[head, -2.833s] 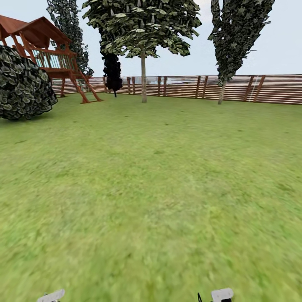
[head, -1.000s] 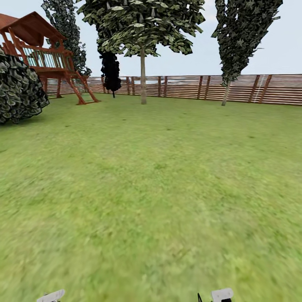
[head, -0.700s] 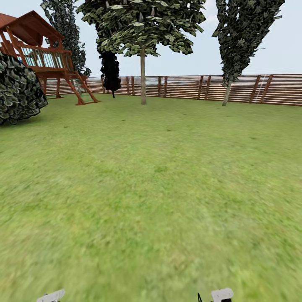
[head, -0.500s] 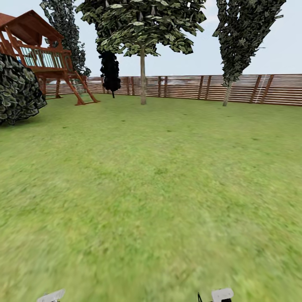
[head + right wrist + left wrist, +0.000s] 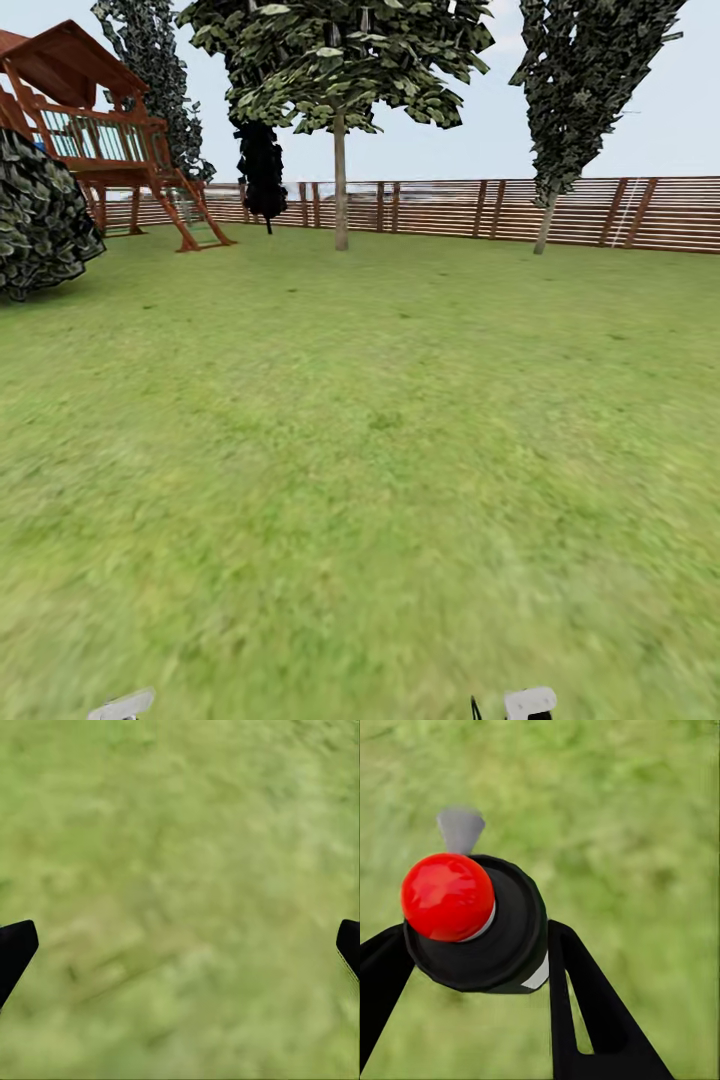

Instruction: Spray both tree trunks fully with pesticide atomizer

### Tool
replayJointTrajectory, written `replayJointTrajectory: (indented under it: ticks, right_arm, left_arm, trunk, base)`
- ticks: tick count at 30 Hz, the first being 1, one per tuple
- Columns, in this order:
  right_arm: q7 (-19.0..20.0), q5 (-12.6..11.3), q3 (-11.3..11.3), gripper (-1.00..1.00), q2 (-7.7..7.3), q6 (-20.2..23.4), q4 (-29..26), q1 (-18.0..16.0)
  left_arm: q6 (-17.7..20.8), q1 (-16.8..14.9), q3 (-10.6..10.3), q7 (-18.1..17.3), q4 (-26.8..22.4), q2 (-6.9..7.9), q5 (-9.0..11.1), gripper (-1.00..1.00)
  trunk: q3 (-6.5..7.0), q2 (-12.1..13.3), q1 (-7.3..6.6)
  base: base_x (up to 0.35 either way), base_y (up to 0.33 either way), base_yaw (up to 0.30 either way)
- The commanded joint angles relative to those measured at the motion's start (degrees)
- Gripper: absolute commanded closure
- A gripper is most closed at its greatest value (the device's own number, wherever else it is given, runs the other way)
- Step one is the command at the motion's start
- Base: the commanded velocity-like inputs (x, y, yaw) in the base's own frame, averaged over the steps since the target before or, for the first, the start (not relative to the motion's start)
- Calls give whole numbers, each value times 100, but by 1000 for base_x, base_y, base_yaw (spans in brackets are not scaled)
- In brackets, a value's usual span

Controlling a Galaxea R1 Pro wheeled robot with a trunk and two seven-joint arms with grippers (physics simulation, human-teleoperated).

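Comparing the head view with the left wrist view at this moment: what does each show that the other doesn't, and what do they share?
The head view alone has the four trees, their trunks and far off before the fence, plus a wooden play structure. The left wrist view alone has the pesticide atomizer, red top toward the camera, clamped between the left gripper's fingers. Both share the green grass.

I'm looking over a wide stretch of blurry green lawn (image 5: 380, 450) — it runs back to a reddish-brown slat fence (image 5: 600, 212) across the far side. At far left I see a red wooden play tower (image 5: 95, 130) with a ladder, and a dark leafy bush (image 5: 40, 220) in front of it. Pale, hazy sky (image 5: 480, 130) overhead — flat daylight.
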Motion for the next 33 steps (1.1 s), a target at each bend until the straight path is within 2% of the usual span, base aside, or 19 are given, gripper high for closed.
replayJointTrajectory:
  ticks: [1,33]
  right_arm:
    - [-59,52,32,-100,0,-2,4,-3]
    - [-61,52,32,-100,0,-2,4,-3]
  left_arm:
    - [-17,-3,-29,1,3,1,32,100]
    - [-17,65,-29,1,-6,18,41,100]
  trunk:
    - [-5,-2,3]
    - [-5,-2,3]
  base:
    - [339,0,0]
    - [339,0,0]
